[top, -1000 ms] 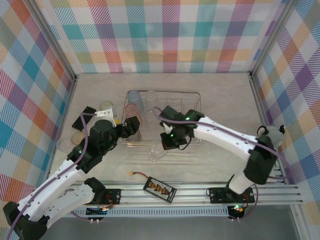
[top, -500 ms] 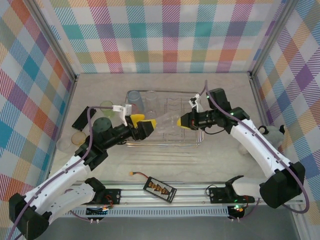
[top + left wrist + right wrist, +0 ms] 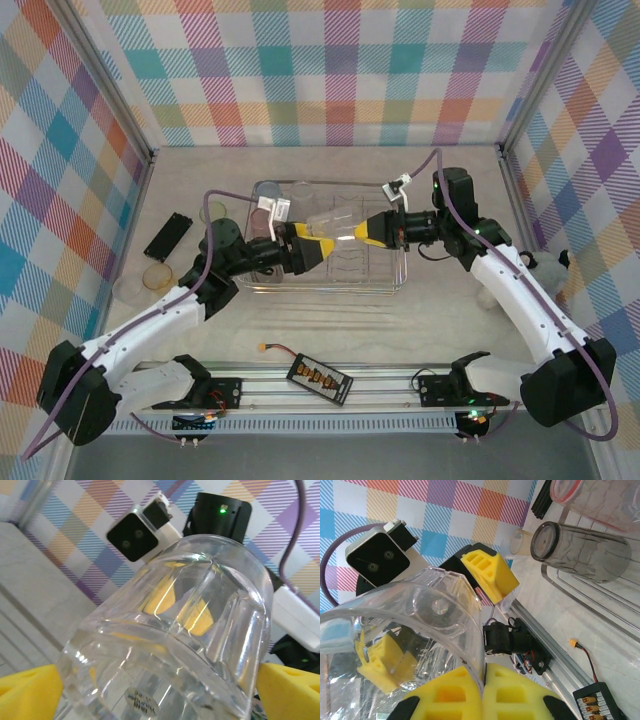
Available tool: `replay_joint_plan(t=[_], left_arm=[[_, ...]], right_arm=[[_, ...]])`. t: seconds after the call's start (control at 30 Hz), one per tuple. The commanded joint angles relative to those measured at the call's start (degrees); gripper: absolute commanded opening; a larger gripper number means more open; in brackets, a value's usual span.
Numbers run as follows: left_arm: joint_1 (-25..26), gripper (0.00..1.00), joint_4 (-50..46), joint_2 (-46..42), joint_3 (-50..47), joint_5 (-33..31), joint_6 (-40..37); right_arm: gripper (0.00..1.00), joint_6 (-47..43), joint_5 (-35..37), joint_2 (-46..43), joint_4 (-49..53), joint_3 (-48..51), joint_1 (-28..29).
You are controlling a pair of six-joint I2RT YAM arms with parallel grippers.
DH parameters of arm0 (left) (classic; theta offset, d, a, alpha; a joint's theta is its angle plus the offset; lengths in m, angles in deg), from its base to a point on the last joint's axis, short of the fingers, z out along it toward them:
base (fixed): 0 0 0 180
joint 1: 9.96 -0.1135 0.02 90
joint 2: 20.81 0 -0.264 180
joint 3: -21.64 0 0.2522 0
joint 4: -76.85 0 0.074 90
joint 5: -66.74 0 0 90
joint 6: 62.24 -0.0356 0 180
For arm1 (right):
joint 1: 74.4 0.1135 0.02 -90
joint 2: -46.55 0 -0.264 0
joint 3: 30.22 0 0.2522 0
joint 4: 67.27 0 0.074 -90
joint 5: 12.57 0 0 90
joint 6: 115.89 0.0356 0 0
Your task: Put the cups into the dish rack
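Note:
A clear cup (image 3: 340,232) hangs sideways in the air over the dish rack (image 3: 350,287), held between both arms. My right gripper (image 3: 378,230) is shut on its rim, the yellow pads (image 3: 455,695) pinching the wall. The left gripper (image 3: 312,248) stands open around the cup's base (image 3: 165,645), with one yellow fingertip (image 3: 30,690) on each side, close to the walls. In the rack lie a smoky grey cup (image 3: 580,552), a pink-red cup (image 3: 600,500) and a blue cup (image 3: 268,192).
On the table to the left are a yellowish cup (image 3: 158,277), a clear cup (image 3: 130,290) and a black battery pack (image 3: 168,233). A charger board (image 3: 319,377) with a cable lies by the front rail. Checked walls close in three sides.
The right gripper has lifted the clear cup higher, to well above the rack. The left gripper has swung right and now brackets the cup's base.

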Motion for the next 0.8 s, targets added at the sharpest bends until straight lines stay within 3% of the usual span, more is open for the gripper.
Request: replay_joint_plan(t=[0.0,0.2,0.3,0.4,0.53,0.6,0.67,0.7,0.77], left_arm=[[-0.7,0.94,10.5,2.5,1.3,4.8,5.4],[-0.6,0.80,11.1,4.1,2.3,6.1,6.9],[-0.6,0.66,6.6,4.6,3.7,6.5,5.9],[-0.6,0.47,3.9,5.4,4.6,6.9,5.8],[-0.6,0.34,0.7,4.9,5.3,6.0,4.2],[-0.6,0.27,-3.0,4.1,5.8,4.5,2.0],[-0.6,0.19,-9.3,2.9,6.9,1.9,-1.3],[-0.6,0.16,-14.6,2.0,7.9,-0.9,-3.5],[-0.6,0.16,-25.5,-0.5,9.8,-9.6,-7.8]], right_arm=[[0.00,0.9,-4.9,0.4,-3.3,0.1,0.1],[0.00,0.5,-4.4,1.3,-2.1,0.6,0.1],[0.00,0.8,-3.7,2.0,-2.0,1.1,0.1],[0.00,0.8,-2.9,2.5,-1.5,1.3,0.1],[0.03,0.5,-2.8,3.1,-0.7,1.2,0.1],[0.30,0.0,-2.2,3.2,0.3,0.9,0.1],[0.51,-2.1,0.4,3.3,4.3,-0.4,0.1],[0.57,-4.9,4.1,3.3,9.1,-1.9,0.1],[0.81,-10.6,14.8,3.9,20.1,-5.2,0.1]])
